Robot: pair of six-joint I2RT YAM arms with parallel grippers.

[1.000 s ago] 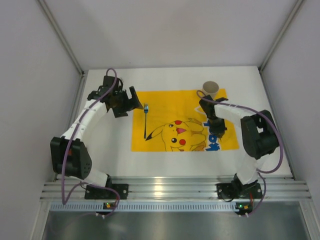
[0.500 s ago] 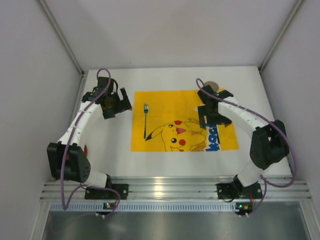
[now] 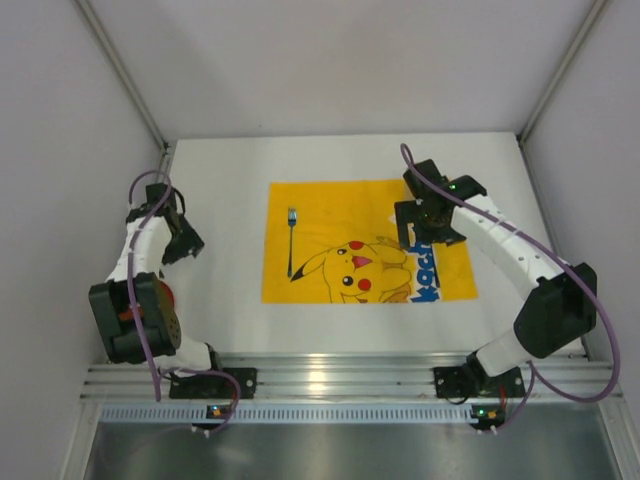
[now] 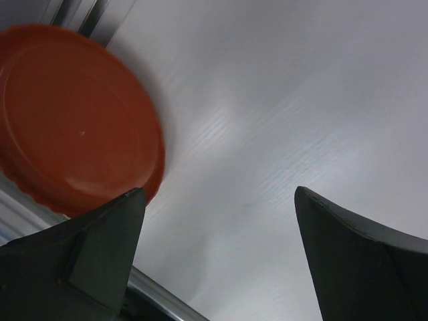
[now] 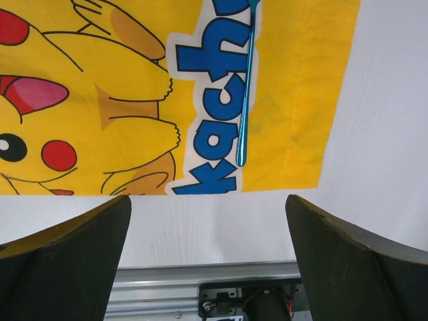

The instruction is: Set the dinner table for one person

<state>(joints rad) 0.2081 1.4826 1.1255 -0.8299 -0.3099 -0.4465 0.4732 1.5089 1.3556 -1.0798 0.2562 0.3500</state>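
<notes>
The white dinner table [image 3: 230, 310] carries a yellow Pikachu mat [image 3: 330, 200]. A fork [image 3: 291, 240] lies on the mat's left part. A thin blue utensil handle [image 5: 245, 100] lies on the mat's blue lettering, just ahead of my right gripper [image 5: 207, 207], which is open and empty above the mat's near edge. In the top view that gripper [image 3: 422, 225] hovers over the mat's right side. My left gripper [image 4: 217, 200] is open over bare table, an orange plate [image 4: 73, 120] beside its left finger. The top view shows the left gripper [image 3: 185, 240] near the table's left edge.
A ribbed aluminium rail [image 3: 350, 380] runs along the near edge, with both arm bases bolted to it. Grey walls close in on the left, right and back. The orange plate [image 3: 165, 296] is mostly hidden under the left arm's elbow.
The left arm swung away from the fork to the table's left edge. The right gripper opened, pulled back from the mat's near right part, and its arm now covers the paper cup.
</notes>
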